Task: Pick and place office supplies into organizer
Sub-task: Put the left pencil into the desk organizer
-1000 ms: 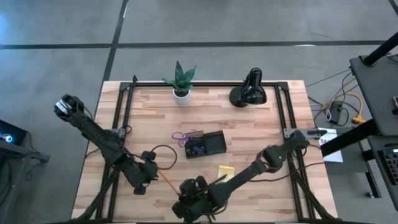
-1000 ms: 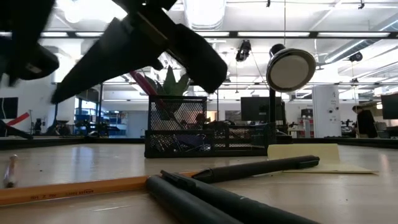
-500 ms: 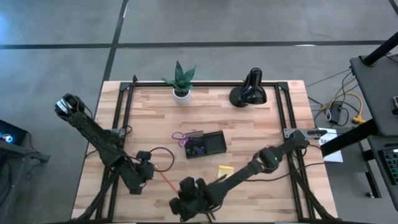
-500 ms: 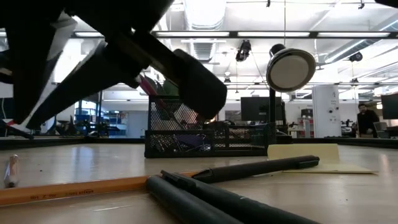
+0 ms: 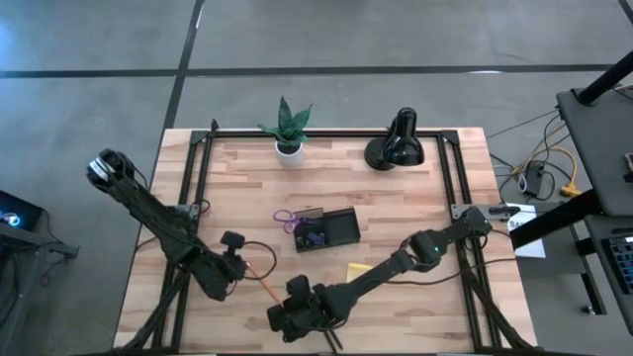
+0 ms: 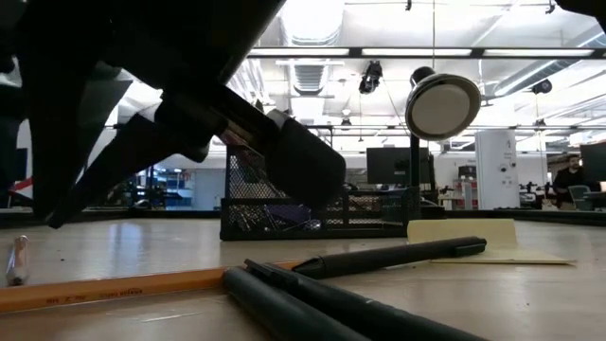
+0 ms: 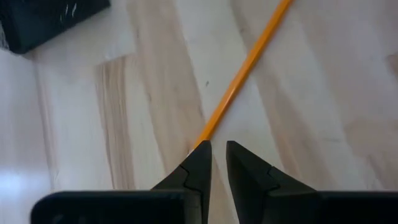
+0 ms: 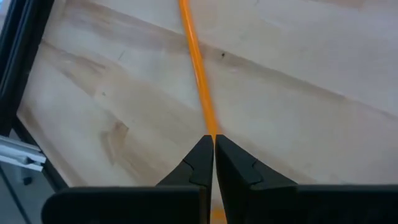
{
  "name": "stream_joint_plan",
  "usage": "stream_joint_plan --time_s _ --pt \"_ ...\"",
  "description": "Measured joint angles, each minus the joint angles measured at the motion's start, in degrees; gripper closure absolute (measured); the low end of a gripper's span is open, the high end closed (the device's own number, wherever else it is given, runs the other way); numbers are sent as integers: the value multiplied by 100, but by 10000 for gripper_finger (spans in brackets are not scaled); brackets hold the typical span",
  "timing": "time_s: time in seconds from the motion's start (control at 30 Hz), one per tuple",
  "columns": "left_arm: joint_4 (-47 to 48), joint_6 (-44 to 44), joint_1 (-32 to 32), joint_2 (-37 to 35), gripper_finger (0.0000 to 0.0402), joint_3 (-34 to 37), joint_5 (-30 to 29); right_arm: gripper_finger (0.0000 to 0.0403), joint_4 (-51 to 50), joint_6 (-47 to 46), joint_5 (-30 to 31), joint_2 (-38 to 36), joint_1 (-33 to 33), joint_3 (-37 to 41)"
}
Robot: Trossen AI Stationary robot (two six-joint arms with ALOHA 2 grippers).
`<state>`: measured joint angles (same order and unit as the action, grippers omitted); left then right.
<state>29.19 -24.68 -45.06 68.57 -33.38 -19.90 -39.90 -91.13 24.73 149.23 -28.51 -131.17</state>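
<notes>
Your right gripper (image 8: 213, 142) is at the front edge of the table (image 5: 396, 188), left of centre in the high view, with its fingers pressed together so that no gap shows between the tips. The orange pencil (image 8: 196, 62) runs straight out from those tips across the wood; whether the tips pinch it or only sit over it, you cannot tell from the wrist view.

Your left gripper (image 7: 216, 149) is just left of the right one, over the front-left part of the table. Its fingers stand nearly together with a narrow gap. The same orange pencil (image 7: 242, 71) reaches up to the tip of one finger; nothing sits in the gap.

In the high view the orange pencil (image 5: 261, 280) lies slanted between the two grippers.

The organizer (image 5: 328, 229), a black mesh tray, sits near the table's centre, well apart from both grippers, with small items inside that you cannot make out. Purple-handled scissors (image 5: 285, 219) lie at its left end, touching or just beside it. The yellow sticky-note pad (image 5: 359, 269) lies in front of the organizer, to its right.

In the low view, black pens (image 6: 379, 257) lie on the table close to the camera, with the orange pencil (image 6: 123, 285) beside them.

The potted plant (image 5: 288, 129) and the black desk lamp (image 5: 397, 140) stand along the back edge.
</notes>
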Motion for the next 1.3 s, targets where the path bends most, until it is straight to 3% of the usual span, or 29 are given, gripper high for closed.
stream_joint_plan --time_s 0.47,0.87,1.3 --pt "-330 -8 0 -2 366 143 10 392 143 411 -301 -2 62 154" --pt "-384 -16 7 -2 366 150 10 392 339 1589 -697 -11 107 212" --pt "-477 -45 7 -2 366 154 10 392 490 1831 -740 -11 110 266"
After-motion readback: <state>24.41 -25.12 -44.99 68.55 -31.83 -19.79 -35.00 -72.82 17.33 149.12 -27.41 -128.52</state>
